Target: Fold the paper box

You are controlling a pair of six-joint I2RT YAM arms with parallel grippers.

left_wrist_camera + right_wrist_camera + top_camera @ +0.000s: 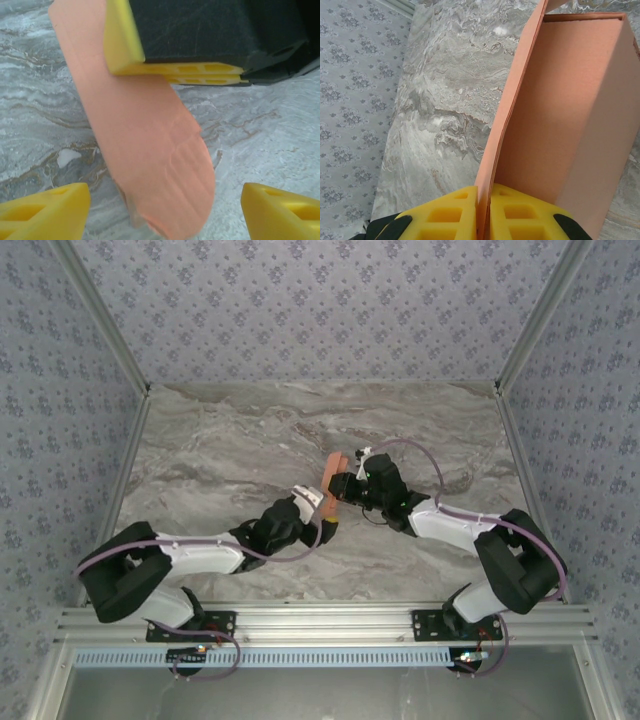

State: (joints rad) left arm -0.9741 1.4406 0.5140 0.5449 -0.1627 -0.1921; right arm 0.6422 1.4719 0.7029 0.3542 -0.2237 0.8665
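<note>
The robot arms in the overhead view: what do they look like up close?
The left arm and right arm both have white shells and chunky black joints, with a thin purple cable looping along each. The left gripper and right gripper have bright yellow fingers moulded with hollow cells, on black bodies.

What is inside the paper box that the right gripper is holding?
Bare salmon-orange inner walls of the open paper box, with no object visible. One yellow finger of the right gripper sits inside, pinching a wall. The part behind that finger is covered.
</note>
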